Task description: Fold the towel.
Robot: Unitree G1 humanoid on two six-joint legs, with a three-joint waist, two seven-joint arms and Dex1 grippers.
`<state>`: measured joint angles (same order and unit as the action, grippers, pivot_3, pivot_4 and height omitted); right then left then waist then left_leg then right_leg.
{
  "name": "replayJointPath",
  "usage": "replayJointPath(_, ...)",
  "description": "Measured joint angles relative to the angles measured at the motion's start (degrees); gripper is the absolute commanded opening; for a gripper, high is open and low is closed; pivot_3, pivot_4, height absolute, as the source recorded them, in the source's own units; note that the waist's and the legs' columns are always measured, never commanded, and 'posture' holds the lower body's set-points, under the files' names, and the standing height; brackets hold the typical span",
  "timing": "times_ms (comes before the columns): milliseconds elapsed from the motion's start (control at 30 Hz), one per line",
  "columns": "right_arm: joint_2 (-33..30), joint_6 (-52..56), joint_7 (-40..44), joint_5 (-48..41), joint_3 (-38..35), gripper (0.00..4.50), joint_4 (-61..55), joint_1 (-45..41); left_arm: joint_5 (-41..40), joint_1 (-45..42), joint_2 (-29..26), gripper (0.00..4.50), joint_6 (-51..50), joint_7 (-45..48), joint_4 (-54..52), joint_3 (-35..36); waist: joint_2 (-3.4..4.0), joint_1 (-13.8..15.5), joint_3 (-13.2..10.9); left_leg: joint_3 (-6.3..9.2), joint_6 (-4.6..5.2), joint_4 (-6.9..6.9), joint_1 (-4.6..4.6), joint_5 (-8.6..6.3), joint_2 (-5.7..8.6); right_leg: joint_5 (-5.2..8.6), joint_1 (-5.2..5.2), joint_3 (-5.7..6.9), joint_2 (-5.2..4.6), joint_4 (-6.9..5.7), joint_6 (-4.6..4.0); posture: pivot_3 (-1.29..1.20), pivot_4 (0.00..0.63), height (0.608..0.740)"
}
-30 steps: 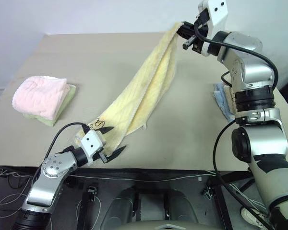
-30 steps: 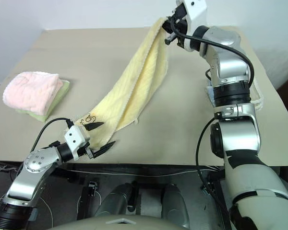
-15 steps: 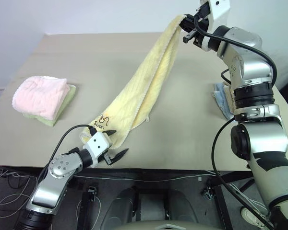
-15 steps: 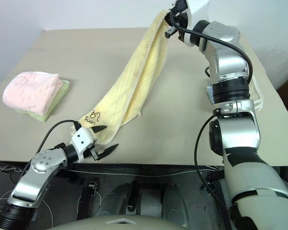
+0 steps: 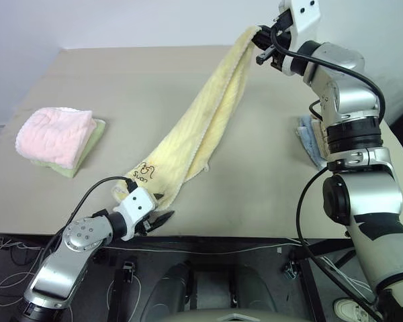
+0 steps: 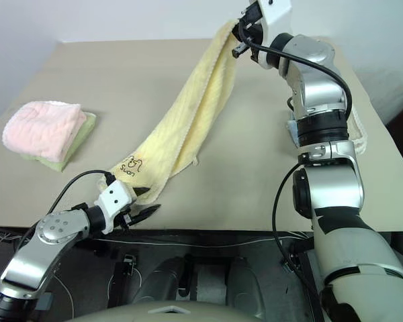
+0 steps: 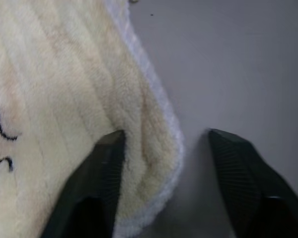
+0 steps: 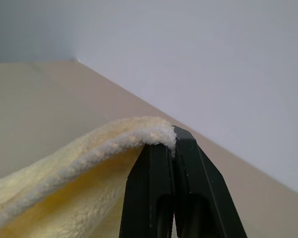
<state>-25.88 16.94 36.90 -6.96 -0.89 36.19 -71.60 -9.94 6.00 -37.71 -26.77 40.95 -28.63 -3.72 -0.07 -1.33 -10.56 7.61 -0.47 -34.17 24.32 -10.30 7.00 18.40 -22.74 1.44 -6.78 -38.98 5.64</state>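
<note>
Your right gripper point(image 5: 260, 45) is clenched on the top end of the towel point(image 5: 201, 127), holding that end up in the air above the far part of the table point(image 5: 148, 74). In the right wrist view its two black fingers point(image 8: 154, 188) are pressed together with the fluffy edge of the towel point(image 8: 89, 153) pinched between their tips, and the cloth trails away to one side of them.

From that grip the towel hangs down in a long slanted band toward your left gripper point(image 5: 162, 207). Its lower end, the one with the dark printed logo point(image 5: 144, 172), rests on the table near the front edge, directly at the left gripper.

Your left gripper sits low at that end with its jaws apart, not yet clamped. In the left wrist view one finger point(image 7: 97, 183) lies against the towel's rounded corner point(image 7: 154, 163), and the other finger stands clear on bare table, so the corner sits between the two.

Well off to the left gripper's outer side, a folded pink towel point(image 5: 57, 134) lies on a pale green one point(image 5: 87, 151).
</note>
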Motion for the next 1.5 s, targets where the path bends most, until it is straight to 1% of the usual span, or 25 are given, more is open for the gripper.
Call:
replayJointPath(167,0.00,-0.83,-0.24,0.20,0.00,0.00,0.62,0.00,-2.02,-0.50,0.17,0.09,-3.57,-0.79,-0.65,0.63,0.00,0.06,0.00,0.00,-0.02,0.00,-0.01,0.02,-0.01,0.00,0.01,0.00,0.00,-0.03,0.00,0.00,0.150,0.740)
replayJointPath(300,-0.07,-1.22,-0.60,1.07,0.00,0.00,1.42,0.01,-3.78,-1.36,0.16,0.04,-5.45,-1.02,0.04,1.90,0.00,0.08,0.00,0.00,-0.03,-0.01,-0.02,0.02,0.00,0.00,0.01,0.00,0.00,-0.03,0.00,0.00,0.150,0.740)
replayJointPath(400,-0.17,-1.65,-0.62,1.26,0.00,0.00,1.85,0.01,-6.87,-1.83,0.23,0.04,-6.74,-0.49,1.58,4.89,0.00,0.05,0.00,0.00,-0.04,0.00,-0.02,0.02,-0.02,0.00,-0.01,0.00,0.00,-0.04,-0.01,0.00,0.150,0.740)
replayJointPath(467,-0.31,-2.07,-0.80,1.28,-0.04,0.00,2.10,0.00,-11.84,-2.62,0.39,0.04,-7.74,1.59,3.29,9.26,-0.01,0.08,-0.01,0.00,-0.04,-0.01,0.00,0.03,-0.02,0.00,-0.02,0.01,0.01,-0.04,-0.01,0.00,0.150,0.740)
replayJointPath(500,-0.52,-2.32,-1.04,1.28,-0.11,0.00,2.38,0.00,-15.94,-3.78,0.21,0.04,-8.08,3.67,4.65,13.42,-0.03,0.15,-0.02,0.02,-0.06,-0.01,0.02,0.04,-0.03,0.00,-0.03,0.03,0.01,-0.04,-0.01,0.00,0.150,0.740)
replayJointPath(567,-0.91,-2.52,-1.63,1.28,-0.18,0.00,2.92,0.00,-22.70,-6.86,-1.95,0.04,-8.88,6.87,6.36,21.87,-0.04,0.17,-0.02,0.03,-0.07,-0.02,0.04,0.04,-0.02,-0.01,-0.03,0.04,-0.01,-0.03,-0.02,0.00,0.150,0.740)
replayJointPath(667,-1.84,-3.19,-2.42,1.47,-0.23,0.00,4.16,-0.01,-29.28,-11.41,-6.20,0.04,-10.86,10.24,10.20,28.67,-0.05,0.23,-0.03,0.02,-0.07,-0.03,0.05,0.05,0.02,-0.01,-0.02,0.03,-0.02,0.01,-0.02,0.00,0.150,0.740)
replayJointPath(767,-2.65,-3.78,-3.60,1.70,-0.91,0.00,5.71,-0.02,-32.68,-17.90,-10.75,0.04,-13.25,11.67,16.60,32.40,-0.05,0.22,-0.03,0.02,-0.06,-0.02,0.06,0.05,0.03,-0.01,-0.02,0.04,0.01,0.02,-0.01,0.00,0.150,0.740)
replayJointPath(833,-3.09,-4.47,-4.47,1.76,-1.59,0.00,6.60,-0.11,-33.76,-23.32,-12.45,0.04,-14.17,11.99,20.38,32.64,-0.05,0.18,-0.04,0.01,-0.07,-0.01,0.06,0.05,0.04,-0.01,-0.02,0.03,0.01,0.01,-0.01,0.00,0.150,0.740)
replayJointPath(933,-4.04,-6.03,-6.43,2.31,-2.19,0.00,9.43,-1.10,-32.35,-35.41,-14.07,0.04,-13.48,11.80,30.90,29.95,-0.12,0.23,-0.09,0.02,-0.11,-0.03,0.05,0.08,0.04,-0.01,-0.03,0.07,0.04,-0.06,-0.01,0.00,0.150,0.740)
replayJointPath(1000,-4.49,-7.29,-7.95,2.66,-2.41,0.00,11.89,-2.38,-28.30,-44.07,-14.58,0.04,-9.76,11.55,40.77,26.68,-0.12,0.12,-0.09,-0.01,-0.14,-0.01,0.04,0.11,0.06,-0.02,-0.03,0.07,0.04,-0.08,0.00,0.00,0.150,0.740)
replayJointPath(1100,-4.55,-9.64,-9.87,3.60,-2.65,0.00,15.95,-5.33,-20.46,-56.24,-14.50,0.04,-1.00,11.97,58.16,20.53,-0.17,-0.59,-0.12,-0.07,-0.33,-0.02,0.05,0.23,0.06,-0.02,-0.05,0.10,0.04,-0.11,0.02,0.00,0.150,0.740)
replayJointPath(1167,-4.41,-11.53,-11.26,4.15,-2.52,0.00,19.07,-7.73,-14.34,-66.63,-13.55,0.04,7.18,11.99,71.92,16.44,-0.45,-1.08,-0.28,-0.05,-0.35,-0.02,0.08,0.25,0.06,-0.02,-0.09,0.13,0.06,-0.14,0.02,0.00,0.150,0.740)
replayJointPath(1267,-4.86,-13.59,-11.78,4.49,-2.53,0.00,21.19,-9.99,-8.54,-77.96,-12.18,0.04,17.95,11.32,86.19,13.80,-0.60,-1.54,-0.36,-0.15,-0.36,-0.02,0.15,0.25,0.11,-0.04,-0.11,0.07,0.00,-0.02,0.07,0.00,0.150,0.740)
replayJointPath(1333,-5.57,-13.96,-10.01,4.33,-2.54,0.00,20.68,-9.84,-5.43,-81.73,-12.05,0.04,22.90,11.18,91.68,12.82,-0.60,-1.95,-0.36,-0.22,-0.34,0.01,0.16,0.24,0.11,-0.02,-0.10,0.03,-0.02,-0.01,0.11,0.00,0.150,0.740)
replayJointPath(1400,-6.89,-13.38,-6.93,3.50,-2.57,0.00,17.67,-8.12,-3.10,-82.40,-12.04,0.04,25.94,12.30,94.79,11.71,-0.60,-2.38,-0.36,-0.23,-0.31,0.04,0.17,0.22,0.11,0.02,-0.11,0.04,-0.02,-0.03,0.18,0.00,0.150,0.740)
replayJointPath(1500,-9.93,-9.82,-0.92,1.05,-2.71,0.00,5.99,0.18,-1.70,-80.63,-12.05,0.04,26.24,17.26,97.15,11.18,-0.62,-2.71,-0.37,-0.24,-0.26,-0.01,0.22,0.20,0.11,0.05,-0.13,0.04,-0.01,-0.06,0.23,0.00,0.150,0.740)
